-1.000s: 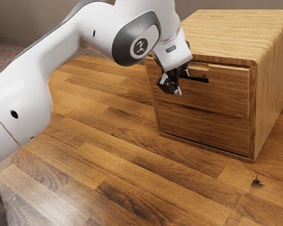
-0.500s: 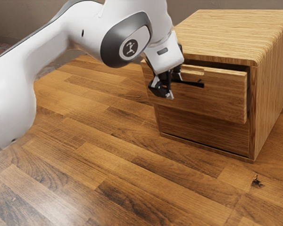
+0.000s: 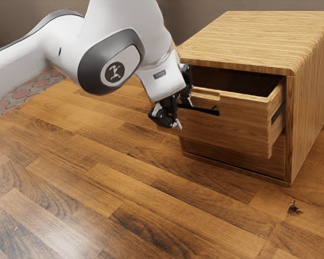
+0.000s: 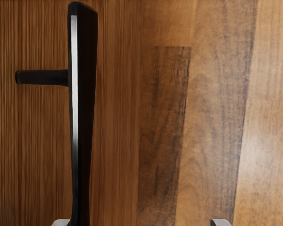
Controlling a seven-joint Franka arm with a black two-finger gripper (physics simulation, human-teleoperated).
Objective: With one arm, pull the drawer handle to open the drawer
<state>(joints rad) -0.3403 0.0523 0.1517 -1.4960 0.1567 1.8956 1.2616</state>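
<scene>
Plainly, the job is partway along: the top drawer [image 3: 232, 124] stands part of the way out of the cabinet [image 3: 270, 38] in the upper right of the exterior view, its dark inside showing above the front panel. The black handle [image 3: 198, 109] runs across that front, and the claw [image 3: 167, 114] sits at the bar's end toward the exterior view's left. In the wrist view the handle [image 4: 80, 117] lies close by one of two pale fingertips [image 4: 219, 221] that stand well apart, so the claw reads as open, hooking the bar and not clamping it.

That hook is the main risk. With only one finger bearing on the bar, any drift of the hand along or off the handle would probably let it slip free and leave the drawer half out. Pulling from the bar's end instead of its middle may also twist the drawer and bind it in its runners. If it binds, the cabinet itself could drag across the worktop [image 3: 124, 189].
</scene>
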